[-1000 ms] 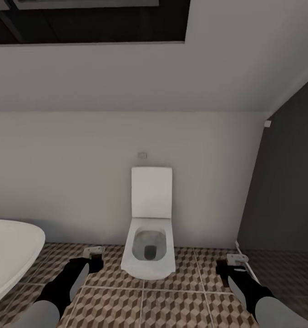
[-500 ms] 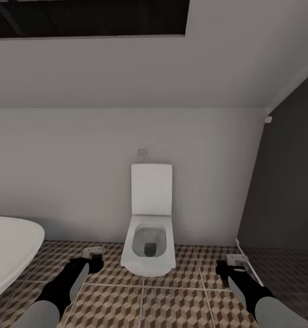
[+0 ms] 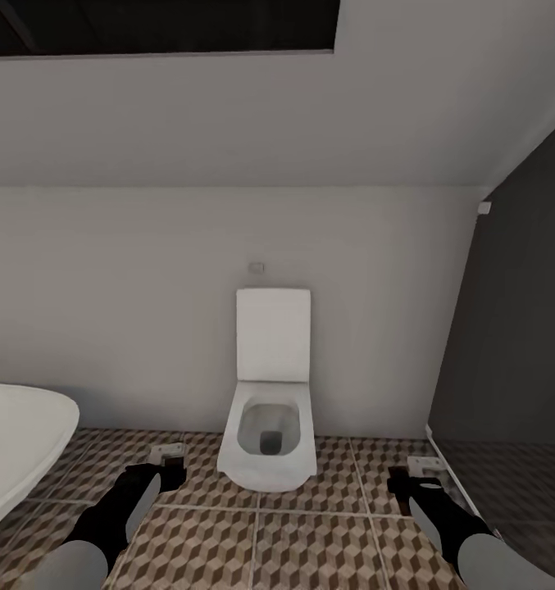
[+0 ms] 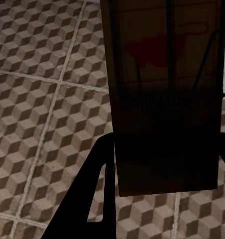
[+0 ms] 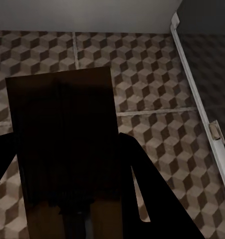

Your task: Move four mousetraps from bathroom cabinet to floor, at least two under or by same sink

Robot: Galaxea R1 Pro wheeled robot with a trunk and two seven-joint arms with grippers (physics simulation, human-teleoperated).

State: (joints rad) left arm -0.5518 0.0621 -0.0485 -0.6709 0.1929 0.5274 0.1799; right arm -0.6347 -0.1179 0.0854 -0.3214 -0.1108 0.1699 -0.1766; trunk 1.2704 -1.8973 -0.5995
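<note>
Patterned cube tiles cover the bathroom floor (image 3: 310, 549) beneath both of my arms, and a plain white wall rises ahead of me.

1. Left claw (image 3: 169, 459): it is held low over the tiles, fingers pointing forward. In the left wrist view, a mousetrap (image 4: 164, 94) sits between my two dark fingers (image 4: 100, 189). It is a brown wooden board with thin dark wires and a red mark on its face. The fingers are closed against its edges, so this claw is pinching the board clear of the floor.

2. Right claw (image 3: 420, 474): it is also low over the tiles, level with the left one. In the right wrist view, a second mousetrap (image 5: 67, 149) lies between my fingers (image 5: 142, 189), its dark metal parts toward the wrist end. This claw is likewise pressed onto its board.

3. Surroundings: a white toilet (image 3: 269, 434) with its lid raised stands against the wall, ahead of and between the two claws. A white sink (image 3: 19, 442) rim lies outboard of my left claw. A dark wall panel (image 3: 515, 328) with a white skirting strip (image 5: 199, 99) runs along the floor just outboard of my right claw.
</note>
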